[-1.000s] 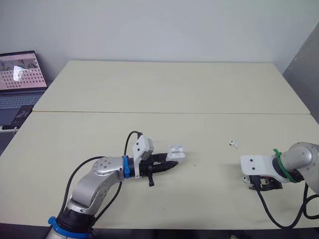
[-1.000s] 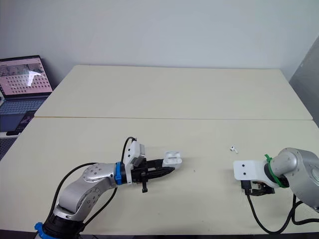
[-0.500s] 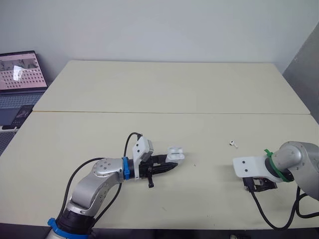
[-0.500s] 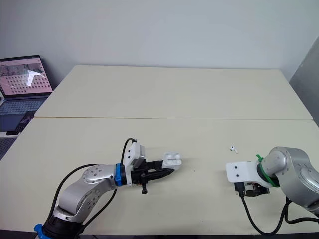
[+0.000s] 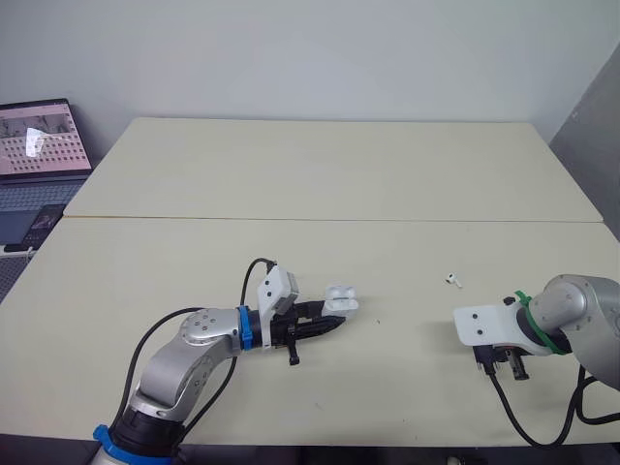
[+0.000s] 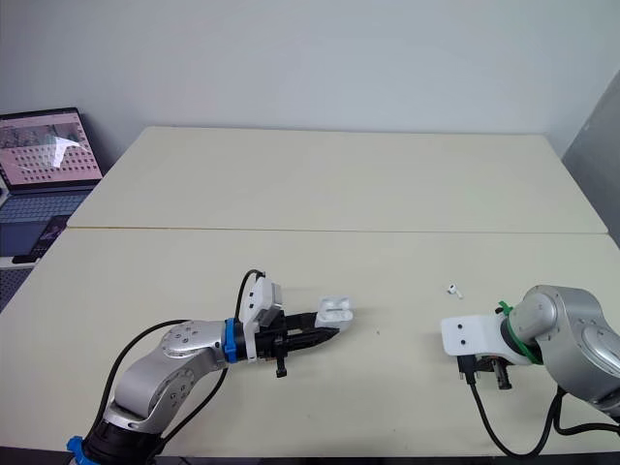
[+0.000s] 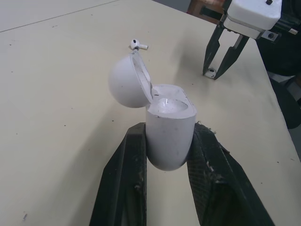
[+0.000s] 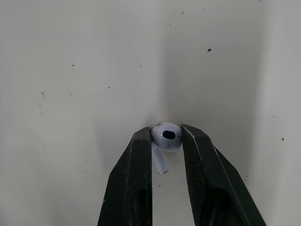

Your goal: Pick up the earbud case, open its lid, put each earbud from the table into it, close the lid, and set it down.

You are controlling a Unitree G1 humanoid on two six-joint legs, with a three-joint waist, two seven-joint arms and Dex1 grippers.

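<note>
The left claw (image 5: 332,321) was clenched on the earbud case (image 7: 169,141), one black finger pressed against each side of its lower half. The case sat low over the counter (image 5: 320,174), a little left of the middle of the near half. Its lid (image 7: 124,82) stood open, swung back on the hinge and tilted away from the claw, so the top of the case was uncovered.

The right claw (image 8: 166,132) was closed on an earbud (image 8: 167,137), gripping the rounded head between its fingertips while the stem pointed back toward the wrist. This claw pointed down at the counter, toward the right end and not far from the front edge. Whether the earbud touched the surface could not be told.

A second earbud (image 5: 452,280) lay loose on the counter, well apart from the case and nearer the right claw, a little farther back than either claw. Between the two claws ran a stretch of bare counter, with only that loose earbud to its far side.

A seam crossed the counter from left to right behind both claws, and beyond it the far half lay open up to the wall. The right edge of the counter ran close by the right arm. Off the left edge stood a laptop (image 5: 34,145) with its screen lit, well apart from the left arm.
</note>
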